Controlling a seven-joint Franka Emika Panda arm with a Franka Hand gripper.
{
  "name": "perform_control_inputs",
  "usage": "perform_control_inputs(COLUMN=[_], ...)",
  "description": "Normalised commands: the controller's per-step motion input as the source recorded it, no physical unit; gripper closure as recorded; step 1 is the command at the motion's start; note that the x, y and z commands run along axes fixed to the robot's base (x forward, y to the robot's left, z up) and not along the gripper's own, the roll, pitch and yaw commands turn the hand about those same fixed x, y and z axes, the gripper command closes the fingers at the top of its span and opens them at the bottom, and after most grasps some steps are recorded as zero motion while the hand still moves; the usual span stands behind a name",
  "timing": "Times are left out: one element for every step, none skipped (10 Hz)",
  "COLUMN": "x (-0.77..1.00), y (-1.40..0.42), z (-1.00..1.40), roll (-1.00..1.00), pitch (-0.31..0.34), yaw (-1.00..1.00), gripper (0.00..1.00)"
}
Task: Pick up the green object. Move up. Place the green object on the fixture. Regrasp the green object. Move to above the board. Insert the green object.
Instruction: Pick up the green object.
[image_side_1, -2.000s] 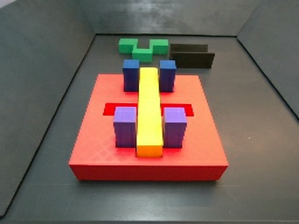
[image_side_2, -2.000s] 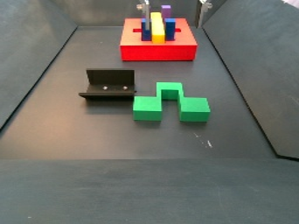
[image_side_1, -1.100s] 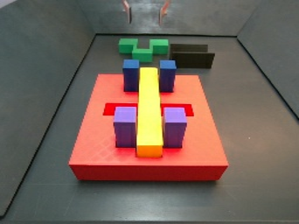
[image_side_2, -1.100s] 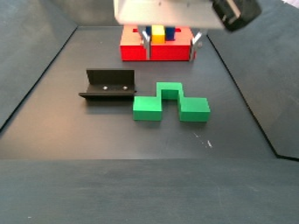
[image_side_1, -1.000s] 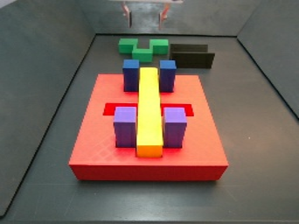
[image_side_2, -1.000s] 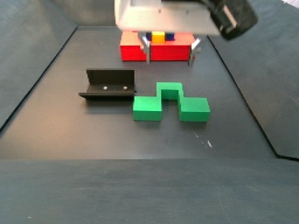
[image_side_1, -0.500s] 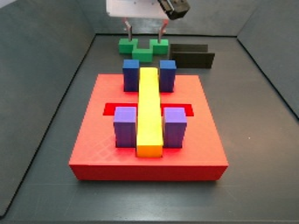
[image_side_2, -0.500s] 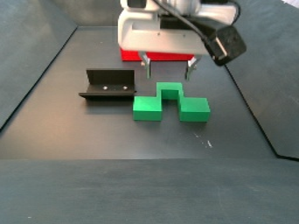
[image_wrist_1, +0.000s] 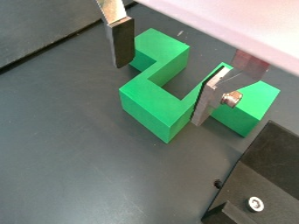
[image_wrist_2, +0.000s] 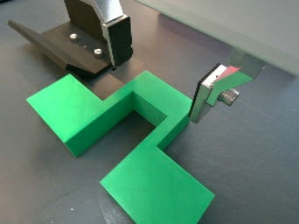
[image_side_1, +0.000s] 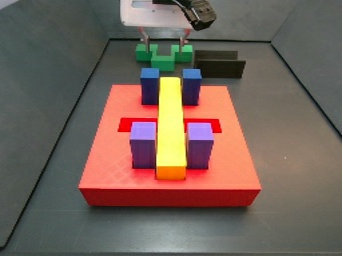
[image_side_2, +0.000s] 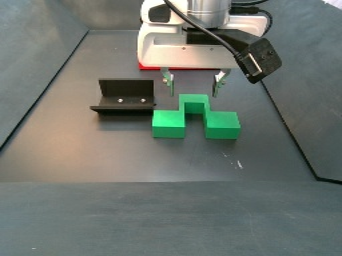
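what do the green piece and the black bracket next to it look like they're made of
Green piece: probably plastic, matte, with flat even colour and crisp moulded edges. Fixture: dark and slightly glossy, with screw heads; metal or hard plastic, unclear which. The open gripper hangs over the green piece.

One gripper (image_side_2: 194, 85) hangs over the floor at the 12 o'clock end in a side view, with two silver fingers (image_wrist_1: 118, 38) spread apart. There is one green object (image_side_2: 194, 113) under it and one fixture (image_side_2: 124, 97) at its 9 o'clock. One board (image_side_1: 168, 160) carries two blue blocks (image_side_1: 152, 83), two purple blocks (image_side_1: 143, 143) and one yellow bar (image_side_1: 171, 125).
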Motion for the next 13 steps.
perform_control_inputs(x=[-0.01, -0.05, -0.05, -0.01, 0.00, 0.00, 0.00, 0.00, 0.00, 0.00, 0.00, 0.00, 0.00], y=[-0.02, -0.02, -0.02, 0.00, 0.00, 0.00, 0.00, 0.00, 0.00, 0.00, 0.00, 0.00, 0.00], z=[-0.16, -0.30, -0.40, -0.33, -0.04, -0.04, -0.09, -0.15, -0.20, 0.00, 0.00, 0.00, 0.00], roll=[0.00, 0.02, 0.01, 0.00, 0.00, 0.00, 0.00, 0.00, 0.00, 0.00, 0.00, 0.00, 0.00], pitch=[0.000, -0.010, -0.033, -0.021, 0.000, 0.000, 0.000, 0.000, 0.000, 0.000, 0.000, 0.000, 0.000], yaw=[0.05, 0.03, 0.02, 0.01, 0.00, 0.00, 0.00, 0.00, 0.00, 0.00, 0.00, 0.00, 0.00], gripper=[0.00, 0.00, 0.00, 0.00, 0.00, 0.00, 0.00, 0.00, 0.00, 0.00, 1.00, 1.00, 1.00])
